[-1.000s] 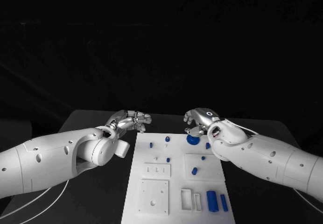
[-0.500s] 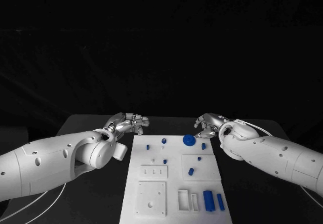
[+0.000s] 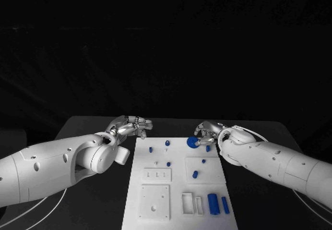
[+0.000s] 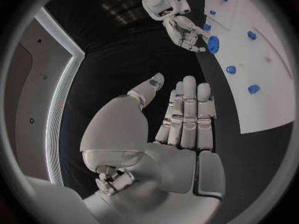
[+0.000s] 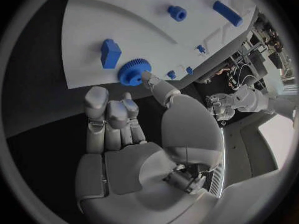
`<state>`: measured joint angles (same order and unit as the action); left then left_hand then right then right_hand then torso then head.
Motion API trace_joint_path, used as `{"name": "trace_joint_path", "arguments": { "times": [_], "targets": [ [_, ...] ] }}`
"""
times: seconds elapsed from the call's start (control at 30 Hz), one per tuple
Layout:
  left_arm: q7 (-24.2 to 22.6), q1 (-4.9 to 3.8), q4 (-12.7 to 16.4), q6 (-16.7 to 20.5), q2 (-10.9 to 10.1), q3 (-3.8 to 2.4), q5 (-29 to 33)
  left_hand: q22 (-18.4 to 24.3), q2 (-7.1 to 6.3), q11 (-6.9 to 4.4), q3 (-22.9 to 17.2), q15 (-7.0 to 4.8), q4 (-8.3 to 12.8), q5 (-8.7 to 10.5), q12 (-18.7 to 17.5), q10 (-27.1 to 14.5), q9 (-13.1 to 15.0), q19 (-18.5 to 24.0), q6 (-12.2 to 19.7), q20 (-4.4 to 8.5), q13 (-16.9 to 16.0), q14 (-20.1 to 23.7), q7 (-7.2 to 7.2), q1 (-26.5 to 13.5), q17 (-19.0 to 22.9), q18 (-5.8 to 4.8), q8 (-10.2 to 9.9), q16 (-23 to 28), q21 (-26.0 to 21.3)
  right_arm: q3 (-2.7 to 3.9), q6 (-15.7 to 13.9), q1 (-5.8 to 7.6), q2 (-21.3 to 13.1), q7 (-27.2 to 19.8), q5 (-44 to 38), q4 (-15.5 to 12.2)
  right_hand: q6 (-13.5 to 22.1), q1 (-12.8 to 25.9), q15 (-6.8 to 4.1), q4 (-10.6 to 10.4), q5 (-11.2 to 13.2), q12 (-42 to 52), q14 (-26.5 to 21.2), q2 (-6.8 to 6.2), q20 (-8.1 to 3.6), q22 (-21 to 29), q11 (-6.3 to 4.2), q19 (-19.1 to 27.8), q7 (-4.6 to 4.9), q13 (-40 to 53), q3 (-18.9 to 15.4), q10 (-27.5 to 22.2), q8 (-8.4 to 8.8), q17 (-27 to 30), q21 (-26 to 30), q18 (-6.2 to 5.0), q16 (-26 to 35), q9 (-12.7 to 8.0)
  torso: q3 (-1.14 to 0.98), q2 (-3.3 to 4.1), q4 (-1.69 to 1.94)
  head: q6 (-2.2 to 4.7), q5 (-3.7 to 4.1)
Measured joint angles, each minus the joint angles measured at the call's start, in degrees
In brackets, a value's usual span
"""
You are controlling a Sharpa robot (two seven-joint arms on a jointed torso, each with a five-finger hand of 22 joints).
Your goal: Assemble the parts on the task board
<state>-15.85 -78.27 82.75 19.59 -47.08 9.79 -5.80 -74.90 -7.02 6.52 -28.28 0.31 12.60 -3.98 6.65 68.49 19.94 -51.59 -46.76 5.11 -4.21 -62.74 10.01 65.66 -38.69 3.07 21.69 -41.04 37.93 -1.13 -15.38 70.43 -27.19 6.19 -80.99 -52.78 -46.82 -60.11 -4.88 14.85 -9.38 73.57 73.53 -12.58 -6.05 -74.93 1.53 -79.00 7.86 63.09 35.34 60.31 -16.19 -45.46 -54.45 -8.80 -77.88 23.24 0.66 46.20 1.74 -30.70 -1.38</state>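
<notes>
The white task board (image 3: 178, 189) lies lengthwise in the middle of the black table. A blue gear (image 3: 193, 141) sits at its far right corner. My right hand (image 3: 208, 132) is down at table level just right of the gear; in the right wrist view its thumb tip meets the rim of the gear (image 5: 134, 71) while the fingers (image 5: 109, 115) stay stretched and clear of it. My left hand (image 3: 133, 124) floats off the board's far left corner, and the left wrist view shows its fingers (image 4: 189, 112) straight, with nothing in them. Small blue pegs (image 3: 168, 143) stand across the board.
Two blue cylinders (image 3: 213, 204) lie at the board's near right beside white slotted holders (image 3: 187, 202). White square blocks (image 3: 156, 202) sit near left. A blue block (image 5: 110, 53) stands close to the gear. Bare black table (image 3: 90, 125) flanks the board on both sides.
My right hand drew away to the right of the gear, then came back left against it. The gear stayed on the board. My left hand barely moved.
</notes>
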Motion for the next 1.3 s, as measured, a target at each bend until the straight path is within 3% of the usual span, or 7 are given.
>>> {"name": "trace_joint_path", "arguments": {
  "times": [0.63,0.73,0.9,0.97,1.3],
  "targets": [
    [0.03,-0.01,0.5,-0.28,-0.16,-0.01,0.01,-0.04,0.0,-0.04,0.0,0.0,0.0,0.0,0.0,-0.02,-0.01,-0.01,0.0,-0.02,0.0,0.0,0.0,0.0,-0.01,-0.01,0.0,0.0,0.13,-0.01,0.43,-0.59,1.51,-0.42,0.26,1.89,0.08,0.3,0.02,0.32,0.21,0.01,-0.01,0.3,-0.34,0.01,0.0,0.28,-0.1,0.62,-0.32,0.42,-0.12,-0.62,-0.99,0.56,0.0,0.23,0.07,0.05,0.01,-0.76,-0.25],
    [0.03,-0.01,0.62,-0.28,-0.24,-0.01,0.01,-0.03,0.0,-0.04,0.0,0.0,0.0,0.0,0.0,-0.02,-0.01,-0.01,0.0,-0.02,0.01,0.0,0.0,0.0,-0.01,-0.01,0.0,0.0,0.22,-0.01,0.49,-0.66,1.63,-0.43,0.26,2.13,0.08,0.26,0.02,0.32,0.35,0.0,-0.01,0.81,-0.34,0.01,0.0,0.28,-0.1,0.68,-0.32,0.43,-0.27,-0.73,-1.23,0.57,0.0,0.26,0.04,0.04,-0.02,-0.87,-0.35],
    [0.04,-0.03,0.87,-0.29,-0.3,-0.02,0.01,-0.03,0.0,-0.06,0.0,0.0,0.0,0.0,0.0,-0.03,0.04,-0.01,0.0,-0.03,0.01,0.0,0.0,0.0,0.0,0.0,0.0,0.0,0.22,0.01,0.55,-0.64,1.91,-0.43,0.25,2.5,-0.21,0.23,0.02,0.32,0.57,0.0,0.0,0.85,-0.33,0.01,0.0,0.28,-0.38,0.77,-0.32,0.43,-0.59,-0.83,-1.24,0.57,0.0,0.36,-0.03,0.04,-0.04,-0.97,-0.43],
    [0.04,-0.03,0.99,-0.3,-0.35,-0.02,0.01,-0.03,0.0,-0.12,0.0,0.0,0.0,0.0,0.0,-0.08,0.03,-0.01,0.0,-0.03,0.01,0.0,0.0,0.0,0.04,0.0,0.0,0.0,0.22,0.02,0.58,-0.62,2.04,-0.44,0.22,2.75,-0.5,0.16,0.02,0.24,1.2,0.0,0.0,1.67,-0.33,0.01,0.0,0.28,-0.67,0.77,0.12,0.43,-0.84,-0.96,-1.58,0.57,0.0,0.46,-0.03,0.04,-0.04,-1.04,-0.44],
    [0.07,-0.03,0.93,-0.3,-0.2,-0.03,0.01,-0.02,0.0,-0.14,0.0,0.0,0.0,0.0,0.0,-0.09,0.03,0.07,0.0,-0.12,0.01,0.0,0.0,0.0,0.04,0.0,0.0,0.0,0.22,-0.06,0.72,-0.69,2.42,-0.45,-0.24,2.96,-1.99,0.59,0.0,-0.47,3.17,-0.03,0.02,2.56,-0.32,0.02,-0.2,0.73,-2.15,1.23,1.29,1.03,-1.95,-1.5,-2.37,0.84,0.0,0.84,-0.1,0.09,-0.13,-1.38,-0.54]
  ]
}}
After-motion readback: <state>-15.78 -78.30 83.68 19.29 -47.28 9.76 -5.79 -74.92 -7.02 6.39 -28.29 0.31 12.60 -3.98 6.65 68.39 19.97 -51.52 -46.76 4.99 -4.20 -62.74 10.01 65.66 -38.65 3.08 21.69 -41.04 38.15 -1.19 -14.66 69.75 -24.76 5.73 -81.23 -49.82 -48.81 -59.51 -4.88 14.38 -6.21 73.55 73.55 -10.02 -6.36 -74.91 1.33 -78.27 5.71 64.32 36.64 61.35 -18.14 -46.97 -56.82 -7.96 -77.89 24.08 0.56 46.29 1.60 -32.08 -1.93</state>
